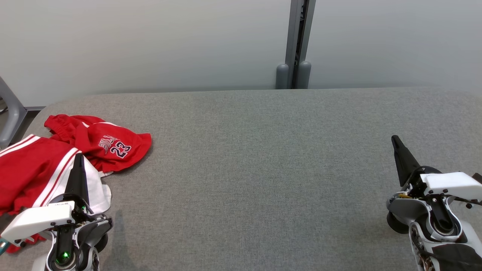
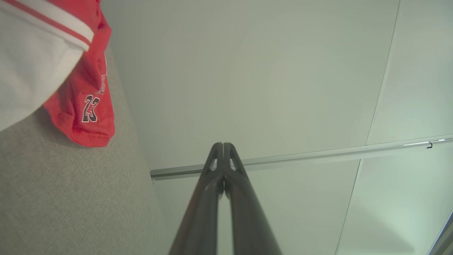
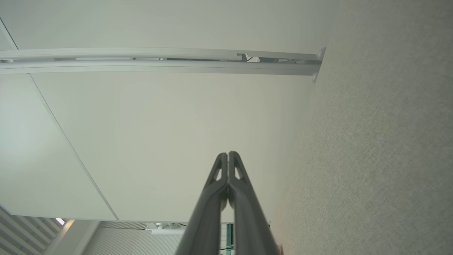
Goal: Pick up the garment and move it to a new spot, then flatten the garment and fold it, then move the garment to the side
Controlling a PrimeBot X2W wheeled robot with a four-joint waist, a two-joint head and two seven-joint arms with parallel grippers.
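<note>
Left claw (image 1: 78, 157) is pinched closed, holding nothing. Red and white garment (image 1: 109, 145) lies crumpled well below its fingers on the grey table (image 1: 263, 169); they do not touch. Right claw (image 1: 395, 140) is pinched closed too, empty, far across from the garment.

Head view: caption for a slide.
Crumpled red-and-white garment at left of grey fabric table; left gripper and right gripper shut, empty.
</note>
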